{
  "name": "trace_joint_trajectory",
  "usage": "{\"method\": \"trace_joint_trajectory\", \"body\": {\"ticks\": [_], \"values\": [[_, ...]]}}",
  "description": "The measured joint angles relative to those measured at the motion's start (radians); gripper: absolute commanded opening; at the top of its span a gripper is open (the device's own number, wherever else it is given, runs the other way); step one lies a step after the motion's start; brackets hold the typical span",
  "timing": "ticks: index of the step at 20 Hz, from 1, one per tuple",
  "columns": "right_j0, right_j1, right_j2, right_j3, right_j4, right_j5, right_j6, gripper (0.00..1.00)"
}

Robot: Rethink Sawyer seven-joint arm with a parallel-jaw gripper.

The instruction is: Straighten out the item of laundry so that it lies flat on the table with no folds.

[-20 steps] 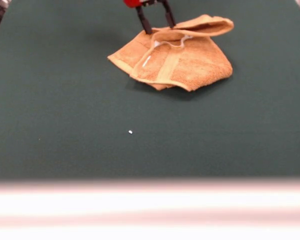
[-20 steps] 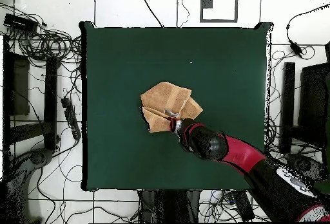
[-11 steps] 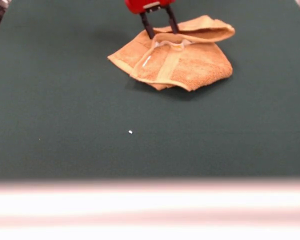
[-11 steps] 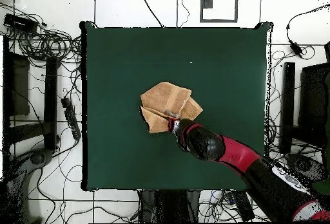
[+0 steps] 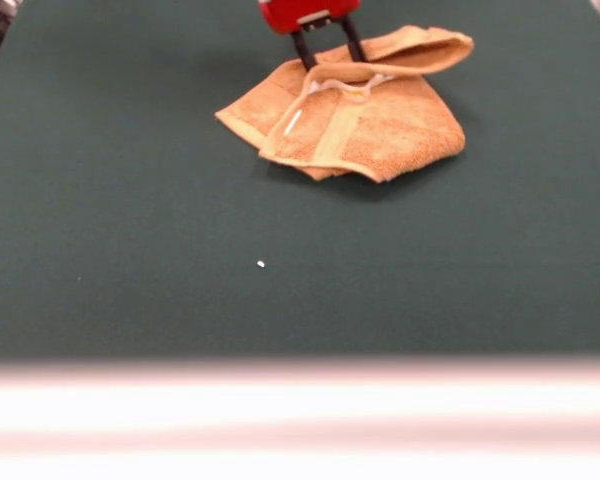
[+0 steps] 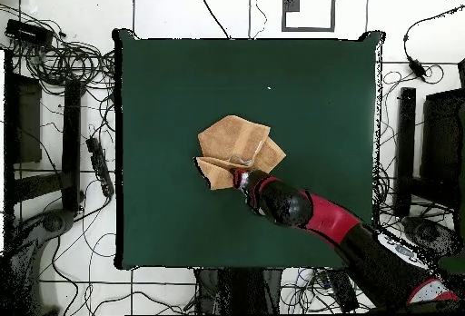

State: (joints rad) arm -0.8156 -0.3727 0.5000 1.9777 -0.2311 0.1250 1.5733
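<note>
Towel, orange-tan, crumpled in overlapping folds on green worktop; pale border band and white label facing up, in front of the fingers. Gripper: two dark fingers set apart, tips down at the towel's far raised fold, straddling its edge.

Orange-tan terry towel, crumpled in overlapping folds, white label showing, mid green table

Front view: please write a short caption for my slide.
Open gripper straddling the far edge of a folded orange-tan towel on the green table.
</note>
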Motion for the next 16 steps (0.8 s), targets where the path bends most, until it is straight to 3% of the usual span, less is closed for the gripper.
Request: {"method": "trace_joint_trajectory", "body": {"ticks": [16], "values": [[0.0,-0.004,0.022,0.006,-0.009,-0.053,0.0,1.0]]}}
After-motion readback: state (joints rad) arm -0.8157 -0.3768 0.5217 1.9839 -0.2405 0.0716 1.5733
